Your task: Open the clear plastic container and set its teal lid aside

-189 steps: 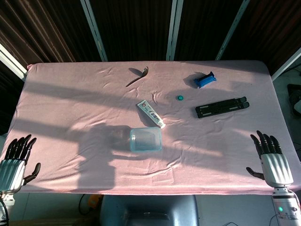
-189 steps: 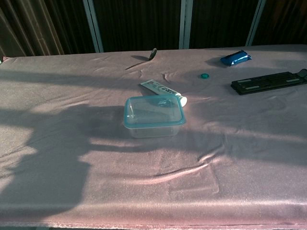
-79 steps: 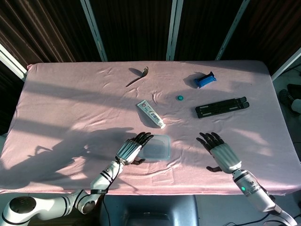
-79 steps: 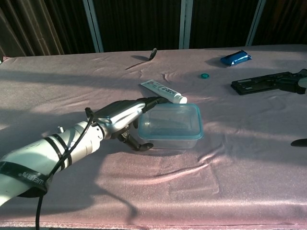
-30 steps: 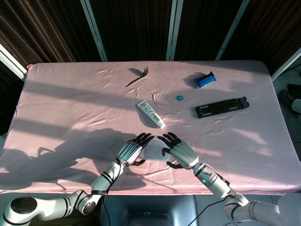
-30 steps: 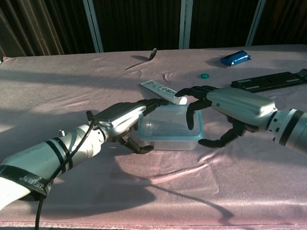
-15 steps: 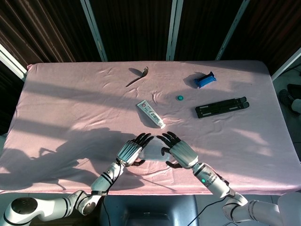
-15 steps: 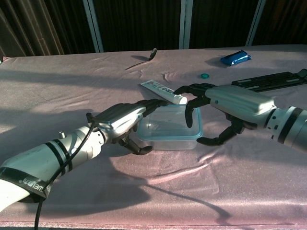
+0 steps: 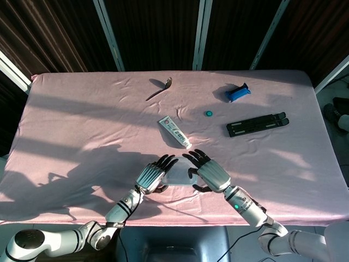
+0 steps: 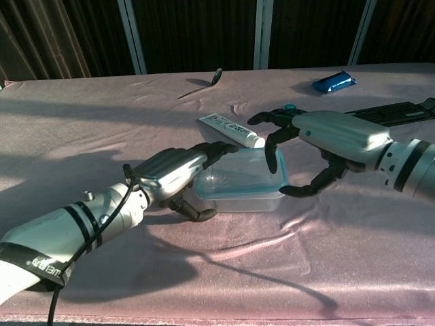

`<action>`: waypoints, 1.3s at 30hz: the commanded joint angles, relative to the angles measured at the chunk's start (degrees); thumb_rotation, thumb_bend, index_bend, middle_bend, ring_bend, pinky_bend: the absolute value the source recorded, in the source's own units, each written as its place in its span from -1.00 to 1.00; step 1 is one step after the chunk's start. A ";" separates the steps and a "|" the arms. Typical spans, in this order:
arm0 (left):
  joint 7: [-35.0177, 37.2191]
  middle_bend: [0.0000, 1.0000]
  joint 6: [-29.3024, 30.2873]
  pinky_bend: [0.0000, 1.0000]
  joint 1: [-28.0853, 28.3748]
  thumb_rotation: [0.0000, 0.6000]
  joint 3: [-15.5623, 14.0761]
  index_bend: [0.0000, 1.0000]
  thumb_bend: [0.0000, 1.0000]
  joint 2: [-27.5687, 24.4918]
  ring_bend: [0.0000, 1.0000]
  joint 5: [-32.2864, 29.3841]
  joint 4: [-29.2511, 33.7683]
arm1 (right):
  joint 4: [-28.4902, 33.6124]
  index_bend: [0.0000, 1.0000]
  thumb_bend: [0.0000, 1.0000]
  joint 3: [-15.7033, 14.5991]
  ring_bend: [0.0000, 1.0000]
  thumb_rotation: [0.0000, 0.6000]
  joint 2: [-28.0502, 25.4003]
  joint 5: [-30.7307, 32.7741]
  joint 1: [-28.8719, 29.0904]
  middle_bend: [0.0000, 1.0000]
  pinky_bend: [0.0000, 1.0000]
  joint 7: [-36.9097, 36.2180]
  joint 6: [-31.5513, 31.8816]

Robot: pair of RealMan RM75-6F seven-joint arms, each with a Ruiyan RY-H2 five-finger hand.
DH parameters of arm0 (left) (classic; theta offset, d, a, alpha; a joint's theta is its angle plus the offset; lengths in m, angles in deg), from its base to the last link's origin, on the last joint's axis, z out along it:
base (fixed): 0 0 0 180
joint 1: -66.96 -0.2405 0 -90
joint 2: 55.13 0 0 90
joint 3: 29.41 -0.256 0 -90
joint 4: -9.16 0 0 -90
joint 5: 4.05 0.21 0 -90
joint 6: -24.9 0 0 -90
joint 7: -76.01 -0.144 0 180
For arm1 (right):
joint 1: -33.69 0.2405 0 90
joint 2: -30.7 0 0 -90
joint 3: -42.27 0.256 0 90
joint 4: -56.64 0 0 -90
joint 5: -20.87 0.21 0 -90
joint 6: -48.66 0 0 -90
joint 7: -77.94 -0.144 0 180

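Note:
The clear container (image 9: 178, 176) (image 10: 239, 185) with its teal-rimmed lid (image 10: 243, 170) on top sits near the table's front edge, between both hands. My left hand (image 9: 152, 174) (image 10: 170, 172) grips its left side, fingers lying over the lid's left edge and thumb curled against the front wall. My right hand (image 9: 210, 171) (image 10: 328, 140) arches over the right end, fingers spread. One fingertip points down onto the lid's right rim, while the thumb reaches toward the lid's front right corner. Whether the thumb touches is unclear.
A toothpaste tube (image 9: 175, 132) (image 10: 231, 128) lies just behind the container. Further back are a spoon (image 9: 160, 88), a small teal cap (image 9: 209, 113), a blue packet (image 9: 237, 92) and a black stand (image 9: 257, 124). Pink cloth (image 9: 71, 136) covers the table.
My right hand has risen slightly and shifted back over the container's right end, its fingertip now hooked at the lid's rim. The left hand and container stay put.

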State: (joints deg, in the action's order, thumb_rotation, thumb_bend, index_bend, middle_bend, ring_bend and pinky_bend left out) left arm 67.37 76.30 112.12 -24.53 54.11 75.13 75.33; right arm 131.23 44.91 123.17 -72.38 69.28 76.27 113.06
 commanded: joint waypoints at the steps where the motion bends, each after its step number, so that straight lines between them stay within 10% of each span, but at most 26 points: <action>1: -0.02 0.24 0.06 -0.06 -0.02 1.00 -0.12 -1.00 -0.32 0.03 0.09 0.22 0.02 | 0.26 0.29 -0.12 0.21 -0.88 1.00 -0.26 0.24 0.20 -0.63 -0.77 0.16 -0.10; 23: 1.33 0.25 1.23 -0.05 -0.69 1.00 -1.01 -1.00 -0.32 -1.45 0.10 2.33 1.96 | -7.71 0.35 -0.07 0.79 -0.78 1.00 4.69 -3.77 3.15 -0.57 -0.64 -3.65 4.84; 29: 4.24 0.15 3.33 -0.30 -0.99 1.00 -1.07 -1.00 -0.32 -1.36 -0.07 4.29 1.39 | -9.05 0.55 0.04 -0.24 -0.63 1.00 5.45 -4.28 2.98 -0.46 -0.59 -3.56 5.43; 39: 10.15 -0.82 7.49 -0.96 -0.83 1.00 -1.50 -1.00 -0.32 -1.26 -0.98 8.75 -1.81 | -9.77 0.63 0.31 -0.76 -0.57 1.00 5.02 -5.49 2.85 -0.42 -0.56 -4.58 7.99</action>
State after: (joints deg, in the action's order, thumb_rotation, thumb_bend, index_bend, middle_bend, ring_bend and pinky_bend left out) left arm 77.16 83.41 111.27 -26.04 52.87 83.57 73.84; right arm 121.44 44.21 128.31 -77.73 72.15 71.75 120.87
